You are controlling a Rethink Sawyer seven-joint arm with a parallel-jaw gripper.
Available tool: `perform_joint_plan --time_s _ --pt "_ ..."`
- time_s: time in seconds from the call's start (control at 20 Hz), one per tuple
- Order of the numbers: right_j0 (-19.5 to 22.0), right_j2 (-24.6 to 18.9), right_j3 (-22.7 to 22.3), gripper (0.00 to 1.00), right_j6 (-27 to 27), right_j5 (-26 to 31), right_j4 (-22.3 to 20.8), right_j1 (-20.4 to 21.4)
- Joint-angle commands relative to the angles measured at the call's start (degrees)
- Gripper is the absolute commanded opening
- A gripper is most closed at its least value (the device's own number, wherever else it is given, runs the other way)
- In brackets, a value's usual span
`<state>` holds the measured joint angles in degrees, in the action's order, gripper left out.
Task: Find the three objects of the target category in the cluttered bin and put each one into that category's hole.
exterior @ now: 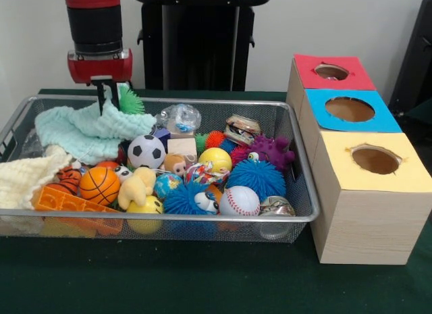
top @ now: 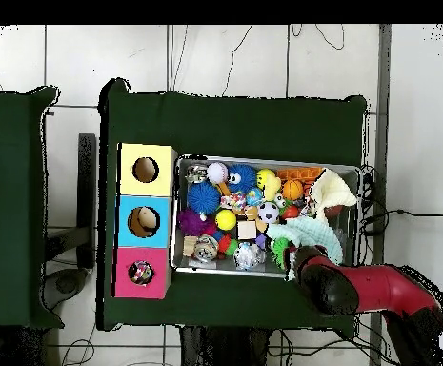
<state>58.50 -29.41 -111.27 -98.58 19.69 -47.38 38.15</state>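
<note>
Nothing here can be read; no word, number, brand or sign shows on the bin, on the toys heaped inside it, or on the red panel around the hole. The neighbouring blue panel and yellow panel are plain card too; the wooden box beneath them carries only its grain; the robot arm shows no legible marking either.
</note>
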Motion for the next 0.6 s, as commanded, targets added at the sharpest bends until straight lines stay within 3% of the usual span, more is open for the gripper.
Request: perform_joint_plan --time_s 0.05,0.6 --pt "1.5 -5.2 7.1 0.00 7.4 -5.3 -7.0 -6.1" --pt "2.4 -7.2 7.4 0.00 6.4 -4.3 -7.1 -6.9"
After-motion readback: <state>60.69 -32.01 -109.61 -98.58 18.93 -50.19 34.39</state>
